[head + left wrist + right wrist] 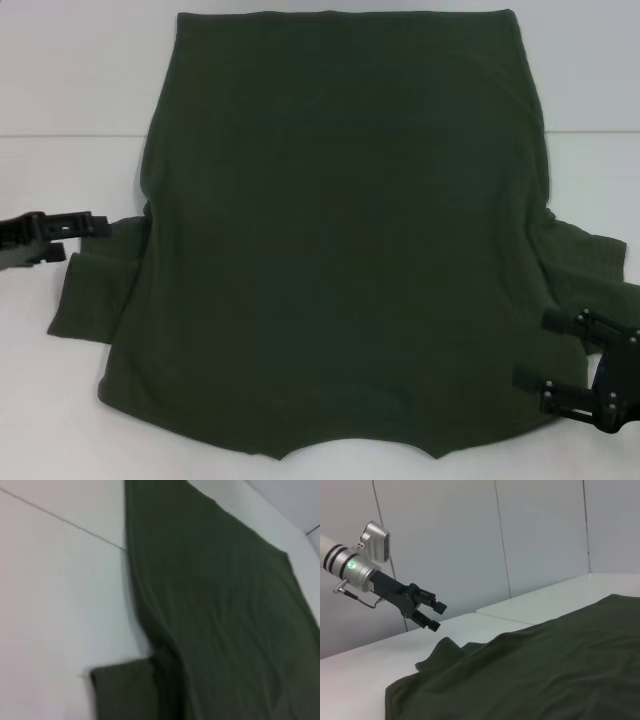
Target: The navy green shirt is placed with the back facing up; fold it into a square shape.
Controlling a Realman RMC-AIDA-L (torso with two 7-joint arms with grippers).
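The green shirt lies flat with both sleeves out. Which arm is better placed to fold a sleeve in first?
Probably the left. The right claw is open and over the navy green shirt beside its sleeve. The left claw, also open, sits just outside the other sleeve, over the white table.

A white bench (60,90) fills the scene, its matte surface evenly lit. A thin seam (70,135) runs across it, dividing two sections. Behind the bench stands a pale grey-white wall (470,540) made of flat panels, separated by narrow vertical joints (502,540).
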